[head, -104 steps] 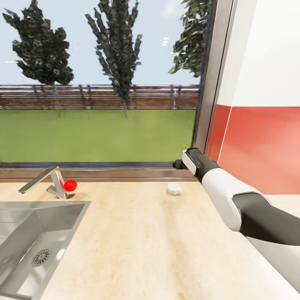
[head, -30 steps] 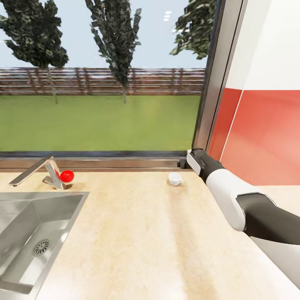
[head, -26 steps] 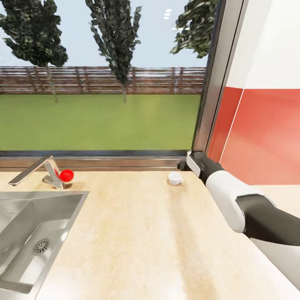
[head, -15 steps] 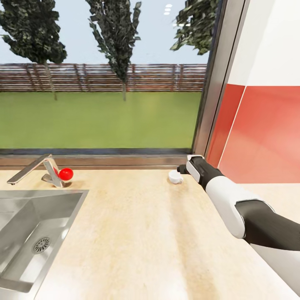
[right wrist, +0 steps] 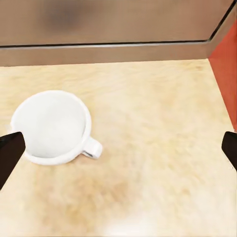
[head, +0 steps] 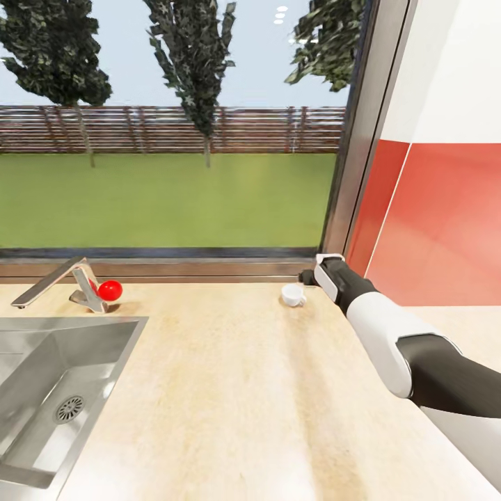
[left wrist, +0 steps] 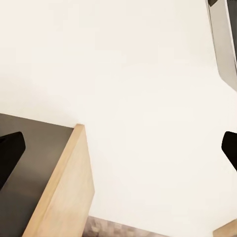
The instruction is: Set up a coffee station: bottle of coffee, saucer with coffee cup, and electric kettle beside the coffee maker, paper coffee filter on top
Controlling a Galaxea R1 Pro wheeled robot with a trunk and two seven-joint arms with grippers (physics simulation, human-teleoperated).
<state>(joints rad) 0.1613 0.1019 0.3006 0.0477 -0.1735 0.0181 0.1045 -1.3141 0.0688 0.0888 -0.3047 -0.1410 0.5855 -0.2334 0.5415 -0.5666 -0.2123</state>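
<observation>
Closing on the tiny white handled cup (right wrist: 52, 127) near the surface's (head: 229, 390) back edge, our right tool (right wrist: 118, 145), fingers apart, is grasping nothing yet; every placement remains.

1. Head camera looks forward and down over the countertop (head: 229, 390), taking in the sink (head: 56, 396) at the left, the window (head: 167, 125) straight ahead and the right arm (head: 390, 341) reaching in from the right.
2. Right wrist camera sits close above the countertop (right wrist: 148, 163), angled down toward the window sill (right wrist: 108, 49), with the coffee cup (right wrist: 52, 126) large and near.
3. Left wrist camera faces a pale wall (left wrist: 138, 74), with a wood-edged dark panel (left wrist: 59, 192) close by.
4. Head and right wrist views share the coffee cup (head: 292, 295), the worktop around it and the sill behind.
</observation>
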